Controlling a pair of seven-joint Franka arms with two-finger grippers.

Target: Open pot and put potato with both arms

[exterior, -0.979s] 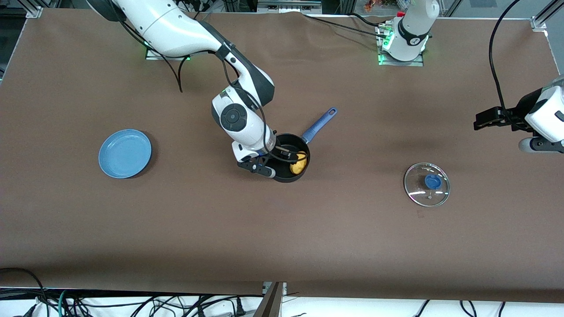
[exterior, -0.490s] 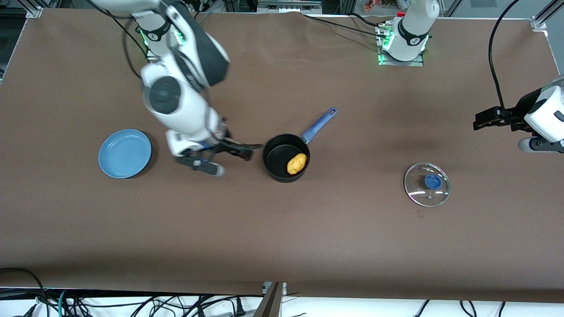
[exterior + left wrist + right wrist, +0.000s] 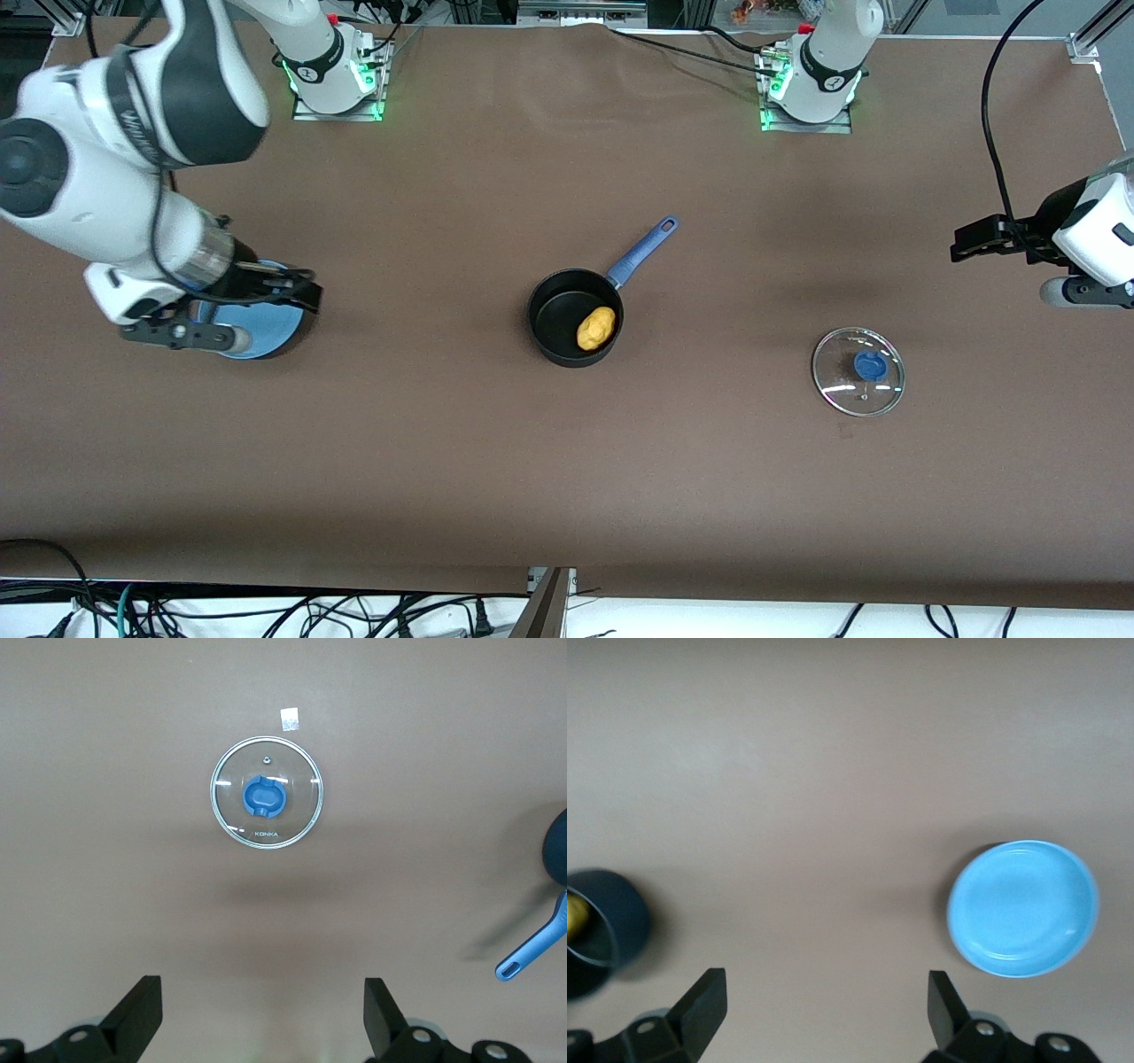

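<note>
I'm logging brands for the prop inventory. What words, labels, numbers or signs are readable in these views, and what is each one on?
"KONKA": printed on the glass lid, beside its blue knob, seen in the left wrist view.
Small pale sticker on the table by the lid: no readable text.
Marks on the arm base joints: too small to read.
The pot, potato and blue plate show no text.

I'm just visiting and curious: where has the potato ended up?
The potato lies inside the open pot near the middle of the table in the front view. The glass lid rests flat on the table toward the left arm's end.
</note>
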